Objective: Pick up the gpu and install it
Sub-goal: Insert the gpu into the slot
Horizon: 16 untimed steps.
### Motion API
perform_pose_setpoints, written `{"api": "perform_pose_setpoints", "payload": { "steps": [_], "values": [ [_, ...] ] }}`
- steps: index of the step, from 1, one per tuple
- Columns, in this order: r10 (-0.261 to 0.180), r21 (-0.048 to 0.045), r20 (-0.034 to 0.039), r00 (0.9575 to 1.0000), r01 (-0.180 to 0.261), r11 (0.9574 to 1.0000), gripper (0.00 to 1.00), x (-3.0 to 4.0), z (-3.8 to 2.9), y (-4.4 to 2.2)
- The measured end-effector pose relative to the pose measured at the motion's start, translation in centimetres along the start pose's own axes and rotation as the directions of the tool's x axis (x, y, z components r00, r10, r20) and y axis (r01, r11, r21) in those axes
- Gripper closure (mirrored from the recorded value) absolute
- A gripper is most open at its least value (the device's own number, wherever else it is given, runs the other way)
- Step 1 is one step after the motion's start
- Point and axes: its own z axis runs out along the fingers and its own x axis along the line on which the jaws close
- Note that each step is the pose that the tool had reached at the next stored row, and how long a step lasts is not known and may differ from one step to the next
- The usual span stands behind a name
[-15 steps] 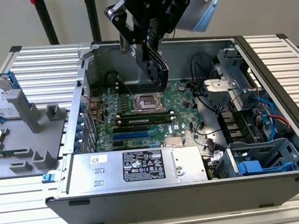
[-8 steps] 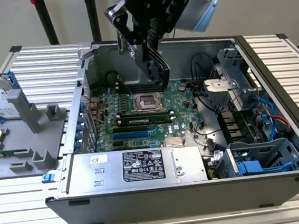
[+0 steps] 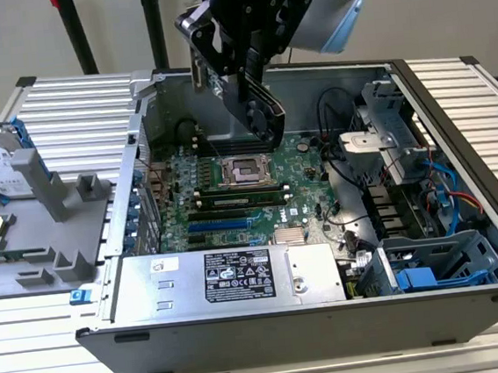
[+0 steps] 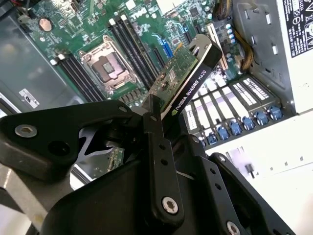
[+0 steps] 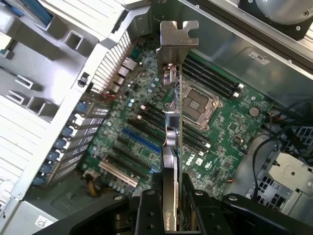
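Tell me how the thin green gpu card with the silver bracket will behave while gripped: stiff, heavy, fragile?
Probably stiff: the thin green gpu card juts straight from the black gripper without sagging. Likely light, since a pinch at one end carries it. Perhaps fragile: small bare parts cover its face, and its silver metal bracket sticks out exposed.

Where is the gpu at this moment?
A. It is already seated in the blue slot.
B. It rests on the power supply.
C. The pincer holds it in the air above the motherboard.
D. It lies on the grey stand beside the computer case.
C: in the first wrist view the pincer is clamped on the gpu, which hangs clear above the motherboard, and the blue slot lies bare.
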Motion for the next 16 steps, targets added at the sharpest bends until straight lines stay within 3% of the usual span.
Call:
{"api": "perform_pose_setpoints", "payload": {
  "steps": [8,16],
  "values": [
    [-0.056,-0.0008,-0.0034,0.9984,0.056,0.9984,1.0,0.0,0.0,0.0],
    [-0.11,-0.0018,-0.0066,0.9939,0.11,0.9939,1.0,0.0,0.0,0.0]
  ]
}}
